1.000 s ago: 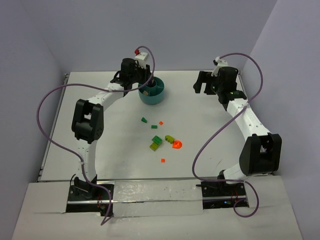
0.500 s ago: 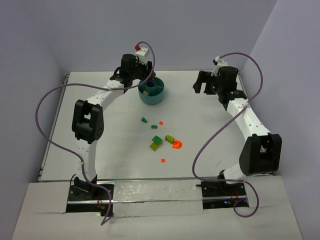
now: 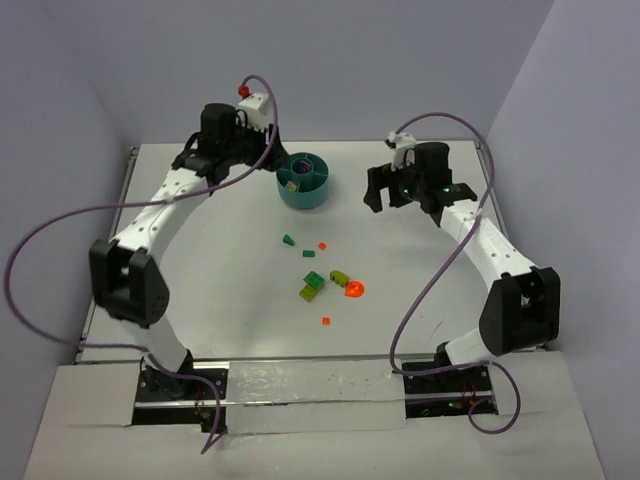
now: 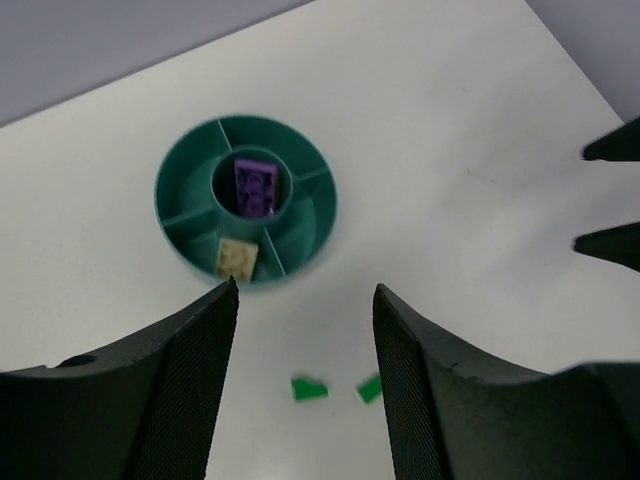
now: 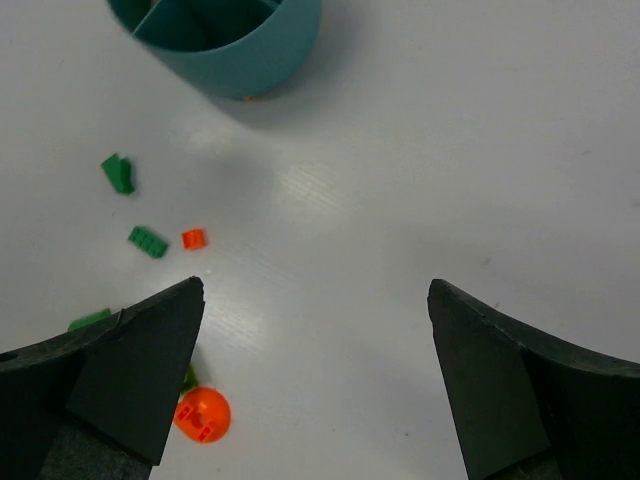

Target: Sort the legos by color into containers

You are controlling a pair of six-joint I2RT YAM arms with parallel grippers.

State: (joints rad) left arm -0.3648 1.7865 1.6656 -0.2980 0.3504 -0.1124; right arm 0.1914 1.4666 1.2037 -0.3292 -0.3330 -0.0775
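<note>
The teal bowl (image 3: pixel 305 182) sits near the far edge of the table (image 3: pixel 230 290), a purple lego (image 4: pixel 256 187) in its hub, a pale brick (image 4: pixel 237 259) in one wedge. The left gripper (image 4: pixel 305 292) hangs empty, fingers apart, the bowl beyond their tips. The right gripper (image 5: pixel 315 290) is likewise spread and empty; loose legos (image 3: pixel 325 278) lie mid-table

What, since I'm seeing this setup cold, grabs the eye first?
A teal bowl at the far middle of the table, with a purple brick in its hub and a tan piece in one wedge. Green bits and an orange disc lie scattered mid-table.
</note>
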